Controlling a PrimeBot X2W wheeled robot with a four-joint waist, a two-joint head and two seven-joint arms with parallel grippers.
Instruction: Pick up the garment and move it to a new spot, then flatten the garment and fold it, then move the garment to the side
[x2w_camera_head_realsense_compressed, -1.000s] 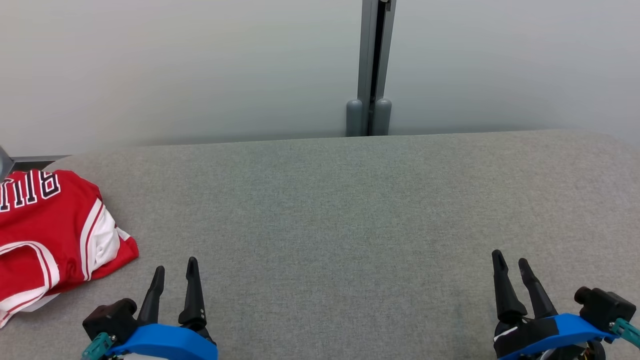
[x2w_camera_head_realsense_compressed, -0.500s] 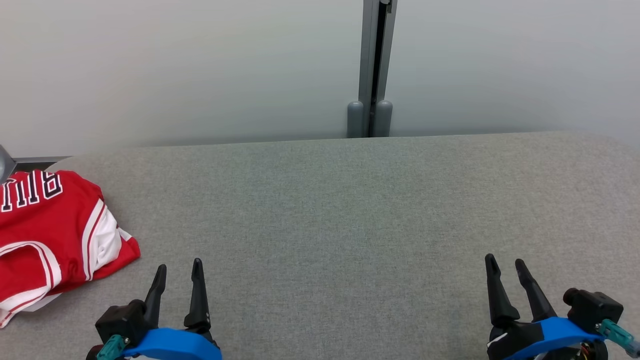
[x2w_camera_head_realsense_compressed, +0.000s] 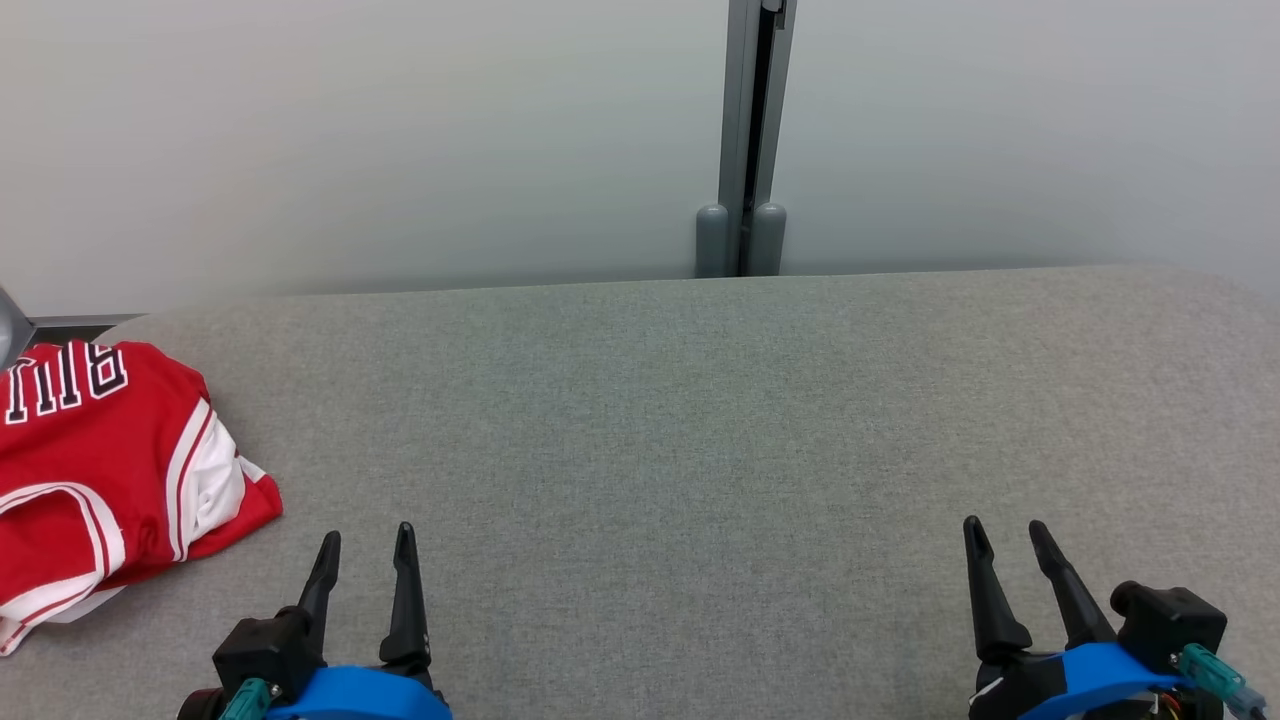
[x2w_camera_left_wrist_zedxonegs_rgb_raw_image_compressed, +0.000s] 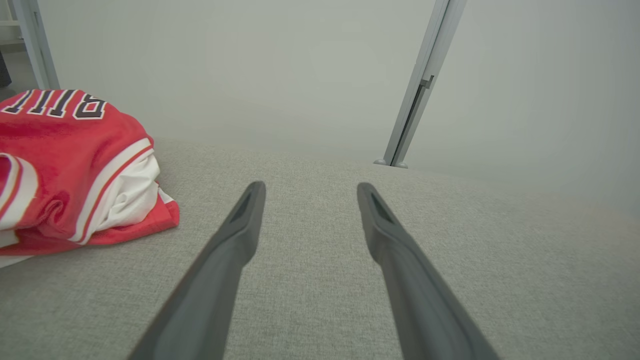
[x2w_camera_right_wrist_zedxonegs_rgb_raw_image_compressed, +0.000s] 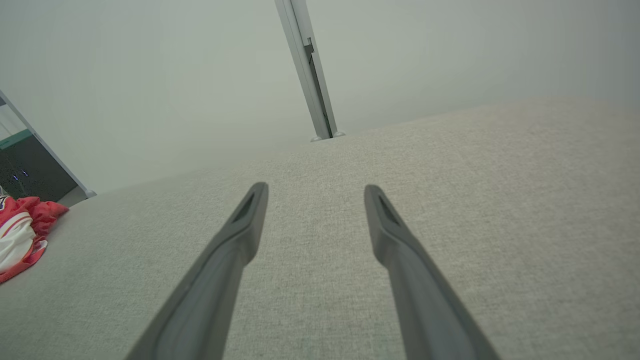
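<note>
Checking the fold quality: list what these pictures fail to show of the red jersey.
- Jersey, head view: left part cut off by the picture's edge.
- Lettering, left wrist view: cut short by the left edge.
- Underlayers, every view: hidden beneath the top fold.

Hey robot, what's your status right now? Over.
Left gripper open, empty. Right gripper open, empty. Red jersey lies far left on grey cloth surface, untouched. No obstacle seen.

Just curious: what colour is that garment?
The garment is red with white trim and black lettering; clearest in the left wrist view.
</note>
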